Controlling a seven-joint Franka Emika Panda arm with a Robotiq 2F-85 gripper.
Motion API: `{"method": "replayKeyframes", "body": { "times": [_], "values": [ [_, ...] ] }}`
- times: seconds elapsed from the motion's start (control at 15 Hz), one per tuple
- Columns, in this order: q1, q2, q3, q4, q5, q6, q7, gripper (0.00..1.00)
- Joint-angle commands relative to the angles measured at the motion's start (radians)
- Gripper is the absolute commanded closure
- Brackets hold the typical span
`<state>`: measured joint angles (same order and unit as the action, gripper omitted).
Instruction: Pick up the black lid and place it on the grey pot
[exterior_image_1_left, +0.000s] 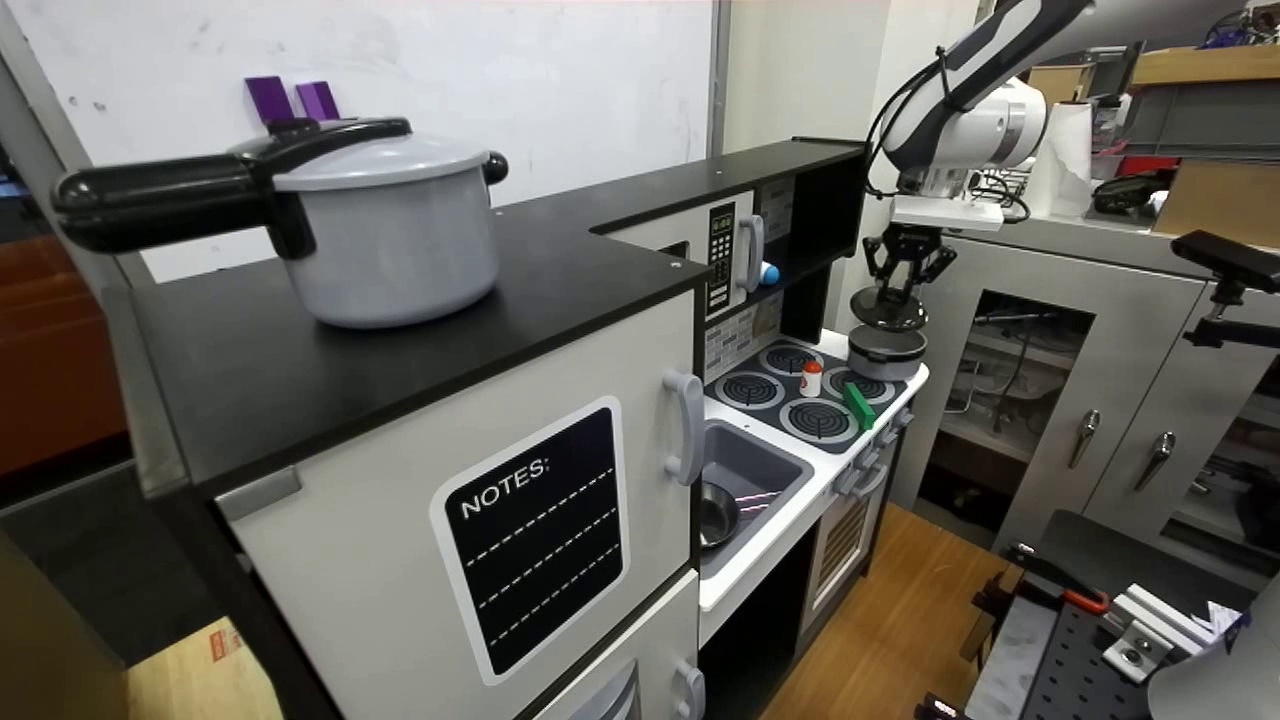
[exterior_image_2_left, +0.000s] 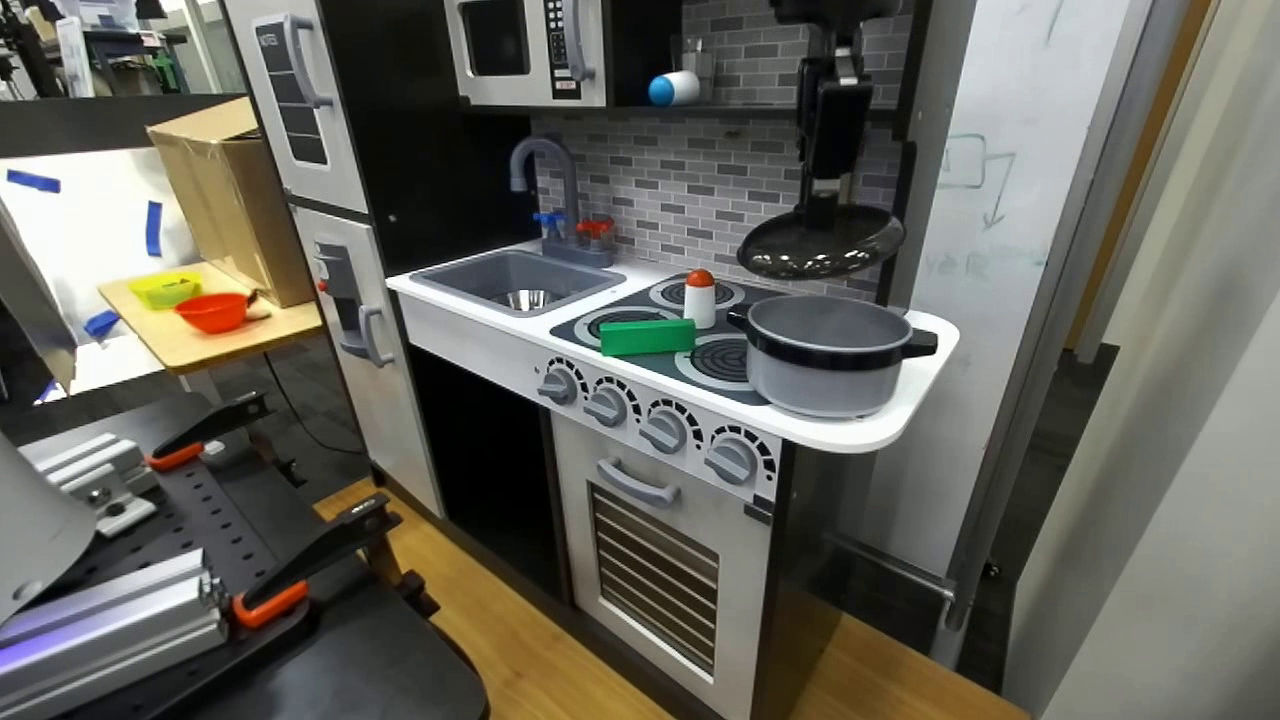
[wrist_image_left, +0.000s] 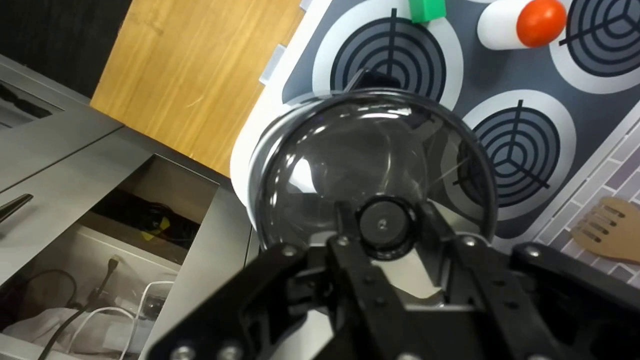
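The black lid shows in both exterior views (exterior_image_1_left: 880, 311) (exterior_image_2_left: 815, 250) and in the wrist view (wrist_image_left: 320, 145), as a dark see-through round lid with a black knob. My gripper (exterior_image_1_left: 897, 291) is shut on the lid's knob; its fingers show on both sides of the knob in the wrist view (wrist_image_left: 387, 220). The grey pot (exterior_image_2_left: 825, 380) stands on the right front corner of the stove top, with a black rim band and black side handles. The lid hangs a little above the pot, apart from it and slightly tilted. In the wrist view the lid covers most of the pot.
A green block (exterior_image_2_left: 648, 337) and a white shaker with an orange top (exterior_image_2_left: 700, 302) stand on the burners left of the pot. A shelf (exterior_image_2_left: 740, 110) and tiled wall are behind. A large pale pot (exterior_image_1_left: 395, 240) stands on the tall cabinet. A metal bowl (exterior_image_1_left: 716, 515) is in the sink.
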<state>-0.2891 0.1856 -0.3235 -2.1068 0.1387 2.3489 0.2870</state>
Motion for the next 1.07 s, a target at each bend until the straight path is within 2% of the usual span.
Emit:
{"method": "replayKeyframes", "body": {
  "times": [0.0,0.47,1.0],
  "values": [
    [-0.008,0.038,0.002,0.047,0.008,-0.034,0.019,0.91],
    [-0.018,0.091,0.016,0.099,0.063,-0.095,-0.004,0.91],
    [-0.030,0.119,-0.001,0.149,0.048,-0.165,0.014,0.91]
  ]
}}
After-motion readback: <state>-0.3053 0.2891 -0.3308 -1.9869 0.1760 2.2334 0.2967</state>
